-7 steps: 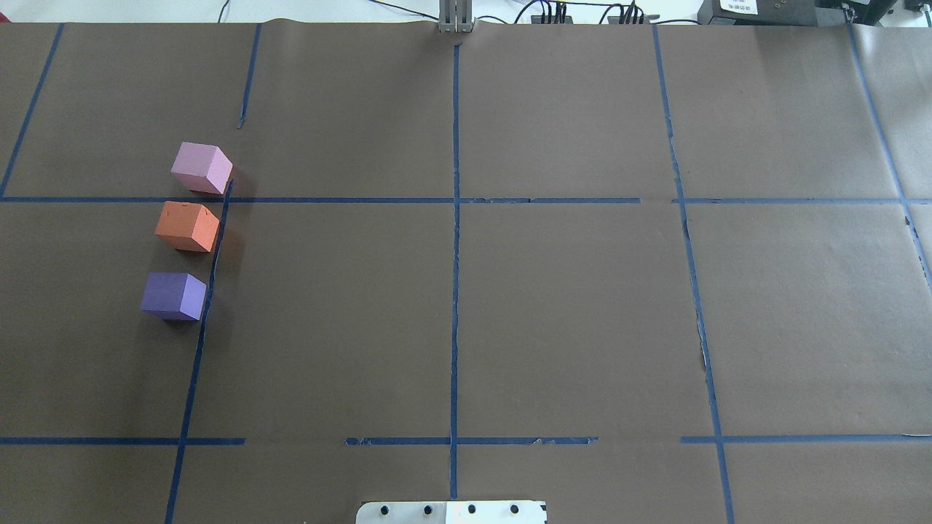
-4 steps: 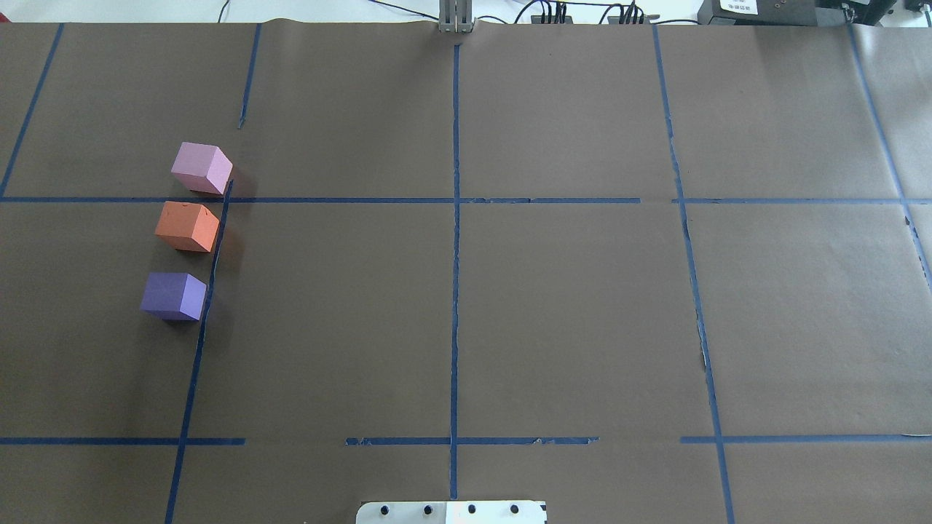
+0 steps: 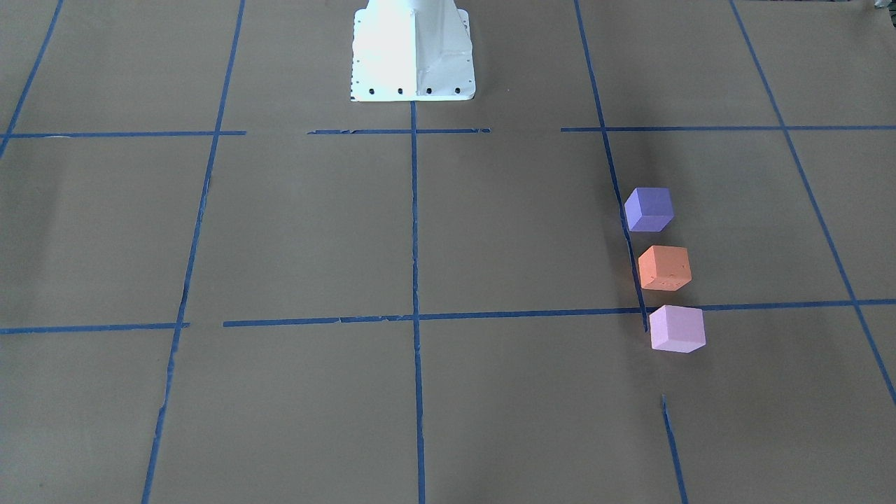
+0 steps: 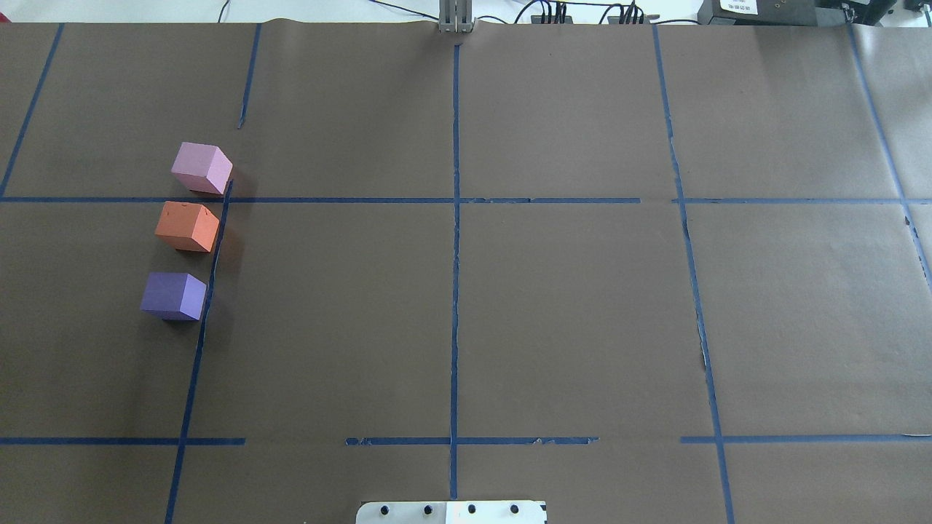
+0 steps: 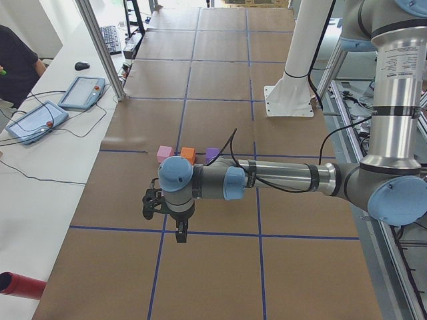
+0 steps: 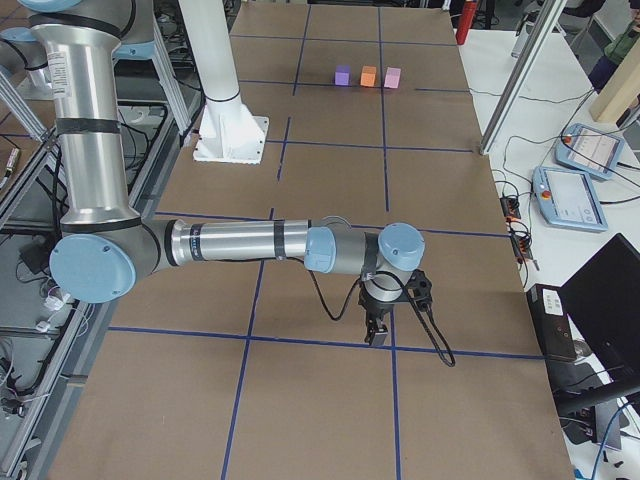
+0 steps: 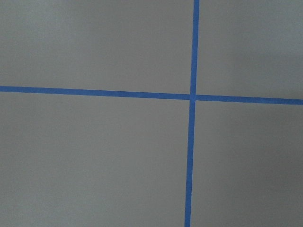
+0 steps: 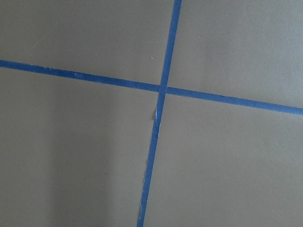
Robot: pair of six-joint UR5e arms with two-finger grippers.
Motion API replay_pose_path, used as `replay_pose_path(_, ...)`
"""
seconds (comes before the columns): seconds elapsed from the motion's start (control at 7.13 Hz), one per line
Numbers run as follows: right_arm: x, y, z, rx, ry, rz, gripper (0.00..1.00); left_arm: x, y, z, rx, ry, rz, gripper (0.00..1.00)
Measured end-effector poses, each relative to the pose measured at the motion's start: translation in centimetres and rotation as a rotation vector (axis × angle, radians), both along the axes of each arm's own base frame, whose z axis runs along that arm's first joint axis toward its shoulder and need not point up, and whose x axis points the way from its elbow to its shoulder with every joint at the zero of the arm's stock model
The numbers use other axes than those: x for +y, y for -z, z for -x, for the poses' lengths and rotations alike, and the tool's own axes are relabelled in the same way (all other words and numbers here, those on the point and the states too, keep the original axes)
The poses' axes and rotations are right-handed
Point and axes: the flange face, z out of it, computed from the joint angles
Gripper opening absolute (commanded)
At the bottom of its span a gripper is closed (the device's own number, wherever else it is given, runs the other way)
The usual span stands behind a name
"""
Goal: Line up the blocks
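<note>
Three blocks stand in a near-straight row on the brown paper at the robot's left side, with small gaps between them: pale pink block (image 4: 202,167) farthest, orange block (image 4: 187,226) in the middle, purple block (image 4: 173,295) nearest the robot. In the front-facing view they are the purple (image 3: 649,209), orange (image 3: 664,267) and pink (image 3: 676,328) blocks. My left gripper (image 5: 179,233) hangs over the table end, apart from the blocks. My right gripper (image 6: 378,335) hangs at the far opposite end. Whether either is open I cannot tell. Both wrist views show only paper and tape.
Blue tape lines grid the brown paper (image 4: 582,306). The white robot base plate (image 3: 413,49) sits at the near-middle edge. A side bench holds teach pendants (image 5: 81,91) and cables; an aluminium post (image 5: 100,47) stands at the table's edge. A person (image 5: 17,63) stands by.
</note>
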Motion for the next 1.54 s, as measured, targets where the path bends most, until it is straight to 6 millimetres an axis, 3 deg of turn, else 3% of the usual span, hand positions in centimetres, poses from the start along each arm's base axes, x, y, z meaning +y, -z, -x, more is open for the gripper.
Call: replay_pose_path(1.54,0.00,0.00,-0.02,0.000,0.000,0.000,1.00,-0.05,0.78,-0.04,0.004,0.002,-0.012,1.00)
